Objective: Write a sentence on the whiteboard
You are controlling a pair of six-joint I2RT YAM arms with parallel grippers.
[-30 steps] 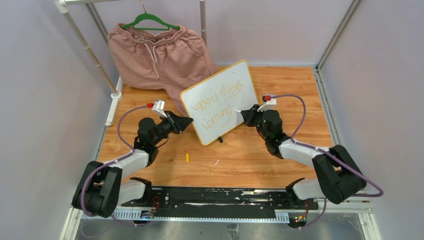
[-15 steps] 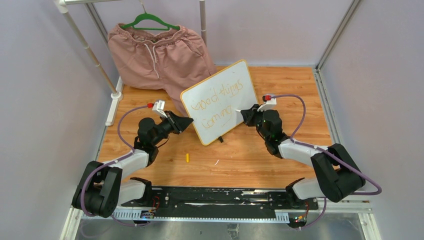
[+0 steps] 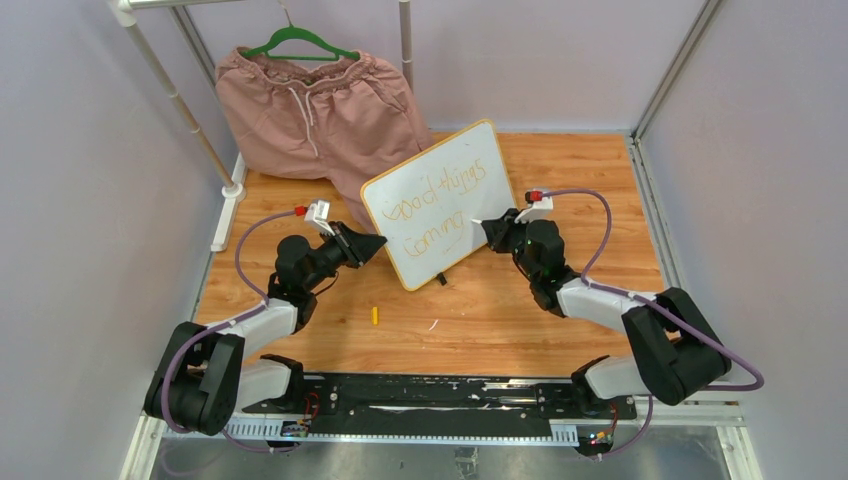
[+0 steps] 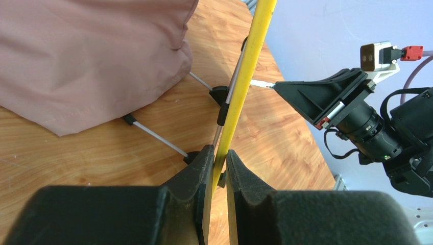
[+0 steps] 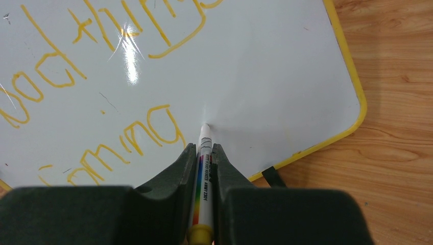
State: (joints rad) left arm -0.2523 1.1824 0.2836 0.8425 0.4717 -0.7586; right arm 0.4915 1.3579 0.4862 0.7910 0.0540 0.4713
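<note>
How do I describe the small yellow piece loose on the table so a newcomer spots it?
Find the whiteboard standing tilted on the wooden table, pinched at its edge by the left gripper. From its lowest corner, come toward the table's near edge, on that gripper's side. The small yellow piece lies there alone, touching nothing, a short stub brighter than the wood.

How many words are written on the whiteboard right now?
3 on the whiteboard: "good" upper left, "things" upper right, "coming" on the lower line. The right end effector could hide a stroke after it.
</note>
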